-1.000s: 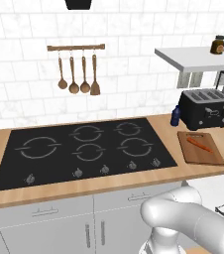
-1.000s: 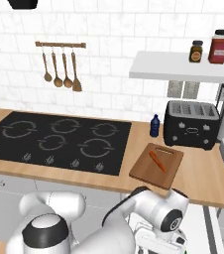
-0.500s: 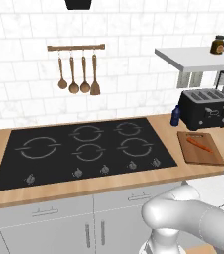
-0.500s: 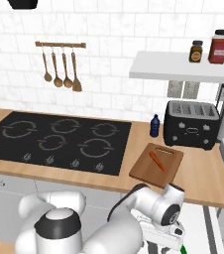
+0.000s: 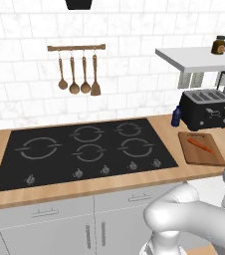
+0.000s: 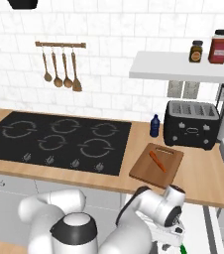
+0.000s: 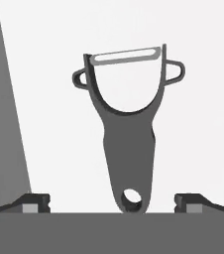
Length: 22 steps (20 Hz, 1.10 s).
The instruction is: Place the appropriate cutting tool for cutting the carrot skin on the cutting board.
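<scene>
In the hand view the gripper [image 7: 112, 203] stands released, its fingertips [image 7: 34, 202] flanking the handle end of the black peeler [image 7: 128, 134] lying on a pale surface, while the carrot [image 6: 157, 160] rests on the cutting board [image 6: 146, 171] near the counter's front edge.

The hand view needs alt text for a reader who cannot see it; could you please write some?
A dark Y-shaped peeler lies on a pale surface, blade end farthest from the camera. The open tool sits over its handle end, one fingertip on either side, not touching it.
</scene>
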### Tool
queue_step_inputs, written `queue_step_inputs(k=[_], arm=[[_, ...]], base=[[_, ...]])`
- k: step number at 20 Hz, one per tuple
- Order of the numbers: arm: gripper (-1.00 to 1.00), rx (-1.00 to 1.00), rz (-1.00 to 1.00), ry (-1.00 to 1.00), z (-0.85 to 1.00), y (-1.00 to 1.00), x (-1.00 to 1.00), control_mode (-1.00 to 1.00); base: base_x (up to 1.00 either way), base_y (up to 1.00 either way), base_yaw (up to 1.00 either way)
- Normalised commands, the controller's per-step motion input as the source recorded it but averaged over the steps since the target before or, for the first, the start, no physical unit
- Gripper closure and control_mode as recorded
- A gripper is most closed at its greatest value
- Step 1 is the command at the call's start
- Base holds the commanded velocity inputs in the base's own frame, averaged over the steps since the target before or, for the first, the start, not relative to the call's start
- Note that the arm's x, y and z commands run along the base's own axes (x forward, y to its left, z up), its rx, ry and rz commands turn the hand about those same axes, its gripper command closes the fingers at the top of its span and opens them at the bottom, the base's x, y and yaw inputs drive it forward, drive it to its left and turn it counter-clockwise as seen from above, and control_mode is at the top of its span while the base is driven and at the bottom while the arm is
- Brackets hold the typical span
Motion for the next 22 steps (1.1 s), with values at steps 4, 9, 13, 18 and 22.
queue_step_inputs(k=[4,9,13,18,22], arm=[[-1.0,-0.02,0.02,-0.06,-0.37,0.0,0.12,-1.0],[-1.0,-0.03,0.02,-0.03,-0.44,0.0,0.07,-1.0],[-1.0,-0.03,0.03,-0.06,-0.33,0.19,-0.01,-1.0],[-1.0,-0.07,0.03,-0.03,-0.44,0.54,-0.16,-1.0],[-1.0,-0.06,0.01,0.0,-0.58,0.6,-0.12,-1.0]], base=[[0.0,0.0,0.0],[0.0,0.0,0.0],[0.0,0.0,0.0],[0.0,0.0,0.0],[0.0,0.0,0.0]])
